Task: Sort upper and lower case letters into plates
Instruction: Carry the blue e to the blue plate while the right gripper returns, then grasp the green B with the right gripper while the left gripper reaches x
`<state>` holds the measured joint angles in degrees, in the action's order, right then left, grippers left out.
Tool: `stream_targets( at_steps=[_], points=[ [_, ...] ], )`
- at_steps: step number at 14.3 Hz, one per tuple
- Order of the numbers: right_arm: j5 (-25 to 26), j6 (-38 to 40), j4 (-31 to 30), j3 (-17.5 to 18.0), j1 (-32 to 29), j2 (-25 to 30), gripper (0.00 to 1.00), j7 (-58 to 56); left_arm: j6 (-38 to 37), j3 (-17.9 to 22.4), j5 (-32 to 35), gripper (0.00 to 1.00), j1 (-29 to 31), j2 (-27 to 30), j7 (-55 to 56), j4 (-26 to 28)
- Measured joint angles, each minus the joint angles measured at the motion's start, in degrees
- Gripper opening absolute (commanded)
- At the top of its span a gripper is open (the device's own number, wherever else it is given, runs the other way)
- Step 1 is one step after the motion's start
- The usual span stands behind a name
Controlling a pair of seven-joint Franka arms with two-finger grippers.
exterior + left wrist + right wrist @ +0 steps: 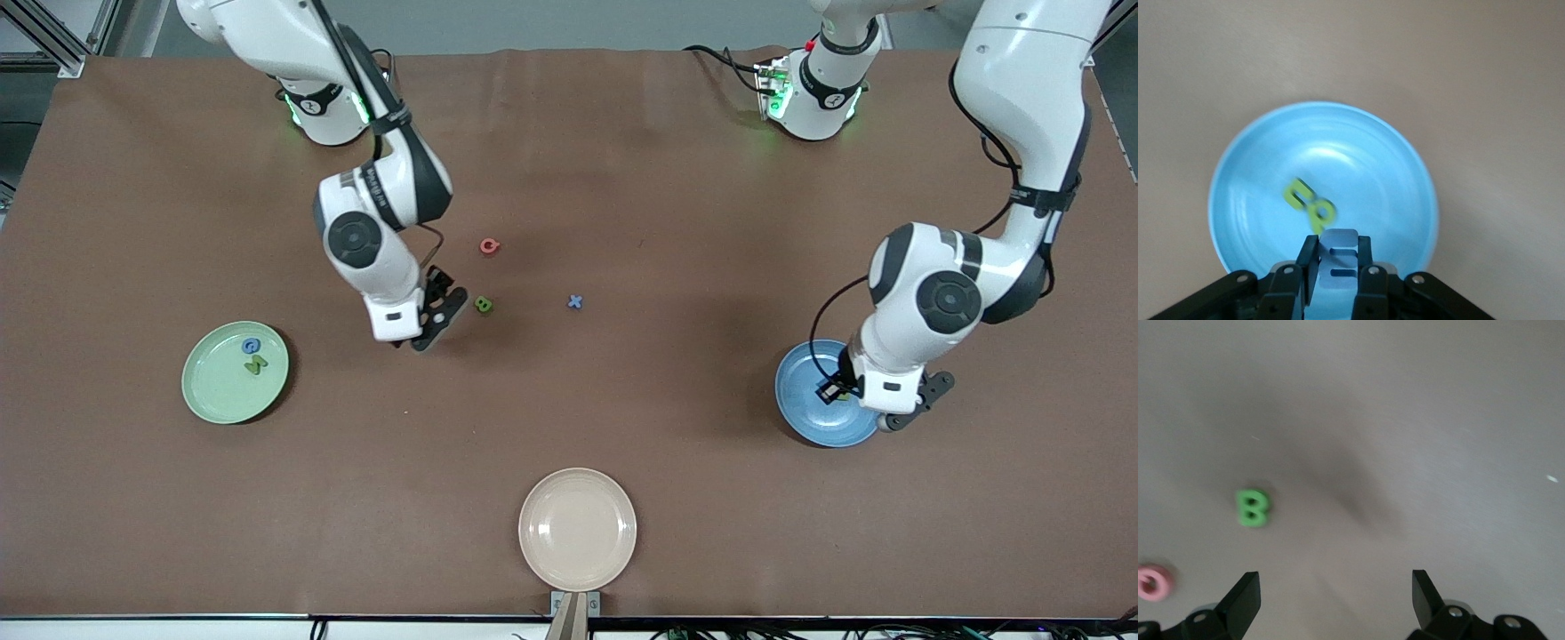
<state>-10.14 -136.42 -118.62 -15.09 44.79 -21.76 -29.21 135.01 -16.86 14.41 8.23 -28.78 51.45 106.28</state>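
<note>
The left gripper (1336,261) hangs over the blue plate (1258,167) at the left arm's end of the table, clamped on a blue letter (1338,257); green letters (1309,201) lie in that plate. The right gripper (1336,600), fingers wide apart, hovers beside the green B (1252,507), with the red letter (489,246) and blue x (575,302) nearby. The pale green plate (213,396) holds two letters (253,355).

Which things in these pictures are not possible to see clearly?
- Green letters in the blue plate: smeared in the left wrist view; the left arm hides them in front view.
- Blue letter in the left pincer: partly hidden by its fingers.
- Red letter: cut by the right wrist view's edge.
</note>
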Motion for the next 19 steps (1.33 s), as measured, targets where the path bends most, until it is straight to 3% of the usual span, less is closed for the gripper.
stream_targets(
  at_steps=[1,2,4,5,6,9,10,11,17,19],
  points=[
    [0.0,-0.7,-0.21,0.0,1.32,-0.22,1.0,1.18,0.18,-0.02,0.0,0.11,1.05,-1.19,-0.83,-0.46],
    [0.0,-1.69,-0.45,0.01,2.32,-0.61,1.0,2.02,0.41,-0.02,0.0,0.23,1.64,-2.37,-1.08,-1.11],
    [-0.03,-3.5,-0.64,-0.01,4.09,-1.89,1.0,4.39,0.97,-0.08,0.0,0.81,1.8,-4.35,-1.15,-2.21],
    [-0.03,-4.43,-0.65,0.0,5.11,-2.59,1.0,6.01,1.05,-0.18,0.0,0.93,1.74,-4.96,-1.15,-2.56],
    [-0.03,-5.66,-0.66,0.0,6.23,-3.45,1.0,7.53,1.08,-0.24,0.0,1.0,1.68,-5.28,-1.07,-2.81],
    [-0.03,-8.48,-0.69,-0.01,7.73,-6.03,1.0,9.11,1.1,-0.67,0.0,1.0,1.6,-5.29,-0.83,-3.5],
    [-0.03,-9.11,-0.68,-0.05,7.74,-6.61,0.98,9.16,1.1,-1.1,0.0,1.0,1.47,-5.22,-0.72,-3.79],
    [-0.03,-9.48,-0.68,-0.16,7.73,-6.95,0.89,9.17,1.0,-1.76,0.0,1.0,1.29,-5.02,-0.19,-4.04],
    [-0.05,-9.52,-0.7,-0.24,7.85,-7.35,0.81,9.51,-3.44,-13.72,0.0,1.0,-0.29,-3.01,14.0,-4.86],
    [-0.09,-9.52,-0.74,-0.16,8.26,-7.47,0.81,9.98,-3.57,-14.98,0.0,1.0,-3.78,-3.1,20.22,-5.03]
  ],
)
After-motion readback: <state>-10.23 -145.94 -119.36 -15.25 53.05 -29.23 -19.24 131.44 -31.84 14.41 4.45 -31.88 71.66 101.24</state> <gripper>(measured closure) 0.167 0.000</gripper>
